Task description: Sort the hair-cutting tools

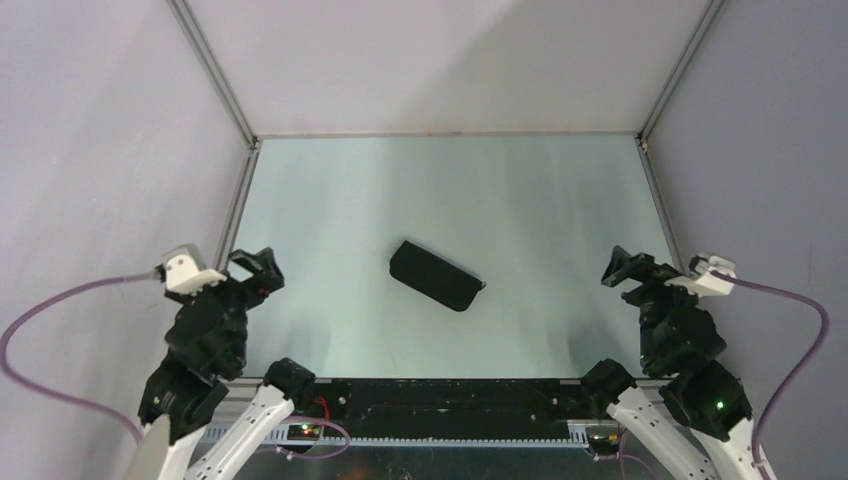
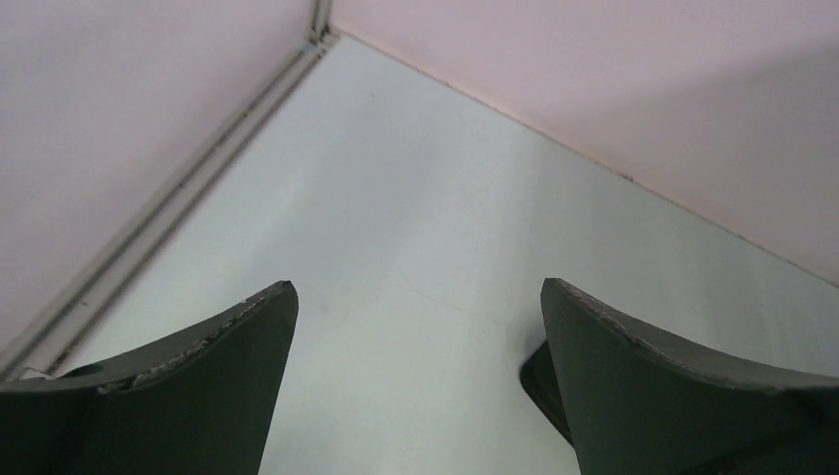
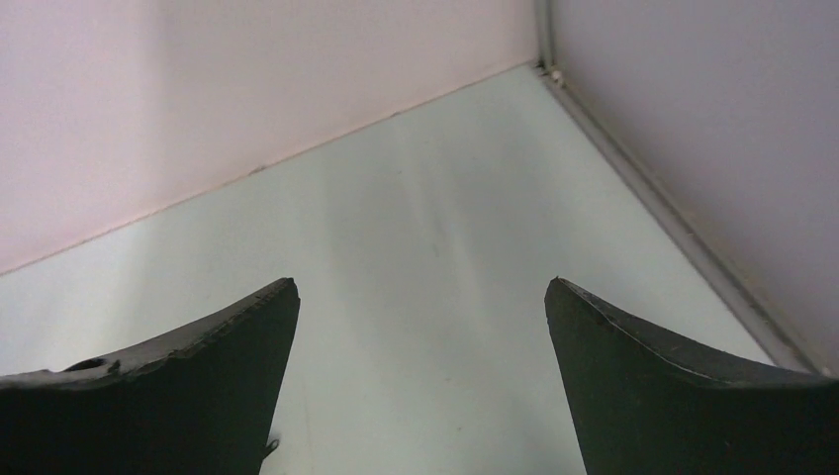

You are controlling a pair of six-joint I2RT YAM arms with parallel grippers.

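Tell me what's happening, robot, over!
Left gripper open, empty; right gripper open, empty. No hair-cutting tools in view. Black rectangular pouch at centre, clear of both; nothing blocking.

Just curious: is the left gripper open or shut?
Open. The left gripper shows its two fingers wide apart, only table between.
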